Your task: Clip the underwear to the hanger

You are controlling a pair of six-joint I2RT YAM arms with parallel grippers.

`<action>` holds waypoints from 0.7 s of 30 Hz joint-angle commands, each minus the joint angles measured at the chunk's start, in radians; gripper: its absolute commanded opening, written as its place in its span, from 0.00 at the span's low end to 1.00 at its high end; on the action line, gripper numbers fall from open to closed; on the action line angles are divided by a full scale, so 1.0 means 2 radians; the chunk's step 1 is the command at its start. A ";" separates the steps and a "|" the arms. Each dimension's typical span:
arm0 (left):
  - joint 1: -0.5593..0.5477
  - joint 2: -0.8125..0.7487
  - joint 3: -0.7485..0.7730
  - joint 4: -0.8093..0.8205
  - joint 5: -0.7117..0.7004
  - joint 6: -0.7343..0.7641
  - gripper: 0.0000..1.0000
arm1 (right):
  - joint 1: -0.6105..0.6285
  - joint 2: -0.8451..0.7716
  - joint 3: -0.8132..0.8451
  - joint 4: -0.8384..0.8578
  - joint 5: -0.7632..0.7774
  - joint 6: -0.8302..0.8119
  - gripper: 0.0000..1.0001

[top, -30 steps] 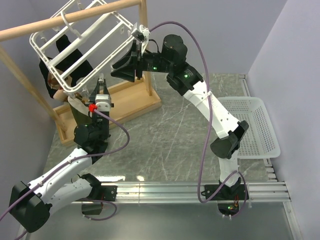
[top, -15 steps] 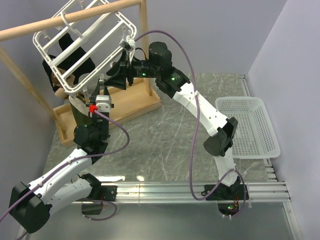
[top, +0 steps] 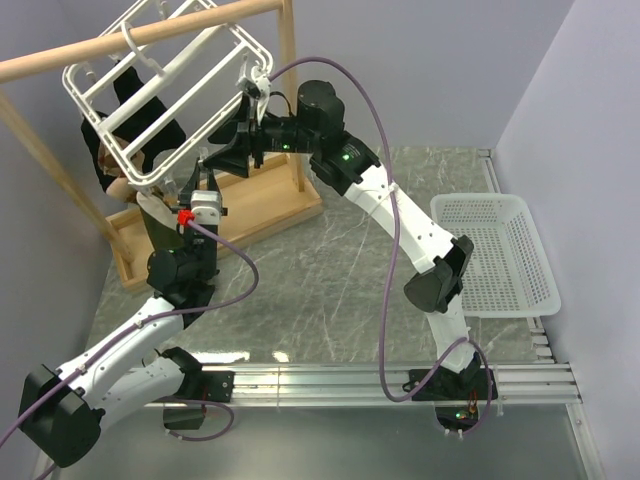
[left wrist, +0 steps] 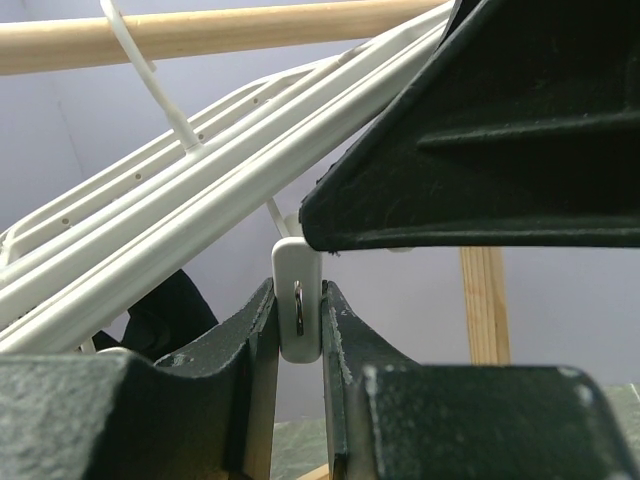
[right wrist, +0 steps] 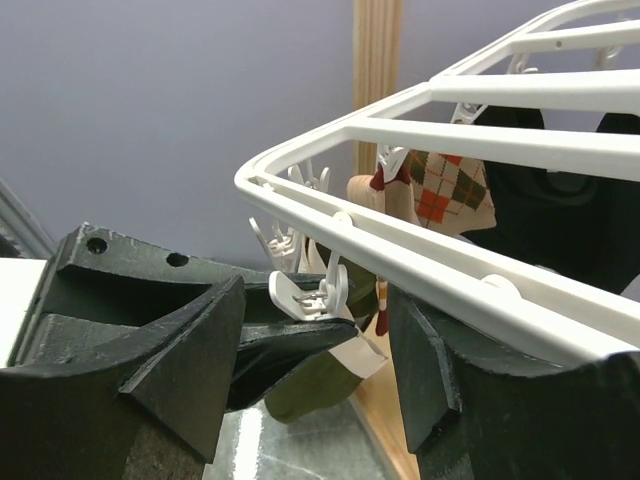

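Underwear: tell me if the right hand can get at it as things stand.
Probably yes: the right hand is open, and the underwear hangs just ahead, below the hanger rim, partly behind a dark shape.

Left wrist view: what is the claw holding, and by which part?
A white hanger clip, pinched across the flat sides of its lower half by the left claw.

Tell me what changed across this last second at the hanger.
The right pincer moved left and down under the edge of the hanger, its jaws widening; the hanger swung slightly right. The left pincer stayed shut on a white clip, its arm unmoved.
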 commanded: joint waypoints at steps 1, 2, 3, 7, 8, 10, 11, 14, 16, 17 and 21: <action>-0.001 -0.005 -0.004 -0.004 0.025 -0.008 0.12 | 0.005 0.011 0.026 0.017 0.009 -0.010 0.66; -0.001 -0.005 -0.004 -0.005 0.025 -0.008 0.12 | 0.006 0.012 0.025 0.016 0.010 -0.011 0.66; 0.000 -0.006 -0.004 -0.007 0.025 -0.011 0.12 | 0.006 0.011 0.025 0.017 0.010 -0.012 0.66; 0.000 -0.004 -0.004 -0.008 0.029 -0.014 0.12 | 0.008 0.011 0.025 0.016 0.009 -0.011 0.66; 0.000 -0.003 -0.004 -0.009 0.029 -0.014 0.12 | 0.010 0.011 0.022 0.015 0.008 -0.013 0.66; 0.000 -0.003 -0.004 -0.010 0.032 -0.015 0.12 | 0.012 0.007 0.016 0.020 0.011 -0.015 0.66; 0.000 -0.004 -0.004 -0.010 0.033 -0.015 0.12 | 0.011 0.004 0.009 0.024 0.012 -0.015 0.66; 0.000 -0.005 -0.004 -0.017 0.036 -0.017 0.12 | 0.014 0.007 0.010 0.031 0.018 -0.016 0.67; 0.000 -0.004 -0.004 -0.020 0.038 -0.018 0.12 | 0.016 0.007 0.009 0.034 0.019 -0.016 0.67; 0.000 -0.005 -0.004 -0.021 0.039 -0.018 0.11 | 0.016 0.006 0.007 0.035 0.020 -0.015 0.67; 0.000 -0.004 -0.002 -0.027 0.044 -0.017 0.12 | 0.018 0.005 0.004 0.039 0.024 -0.013 0.61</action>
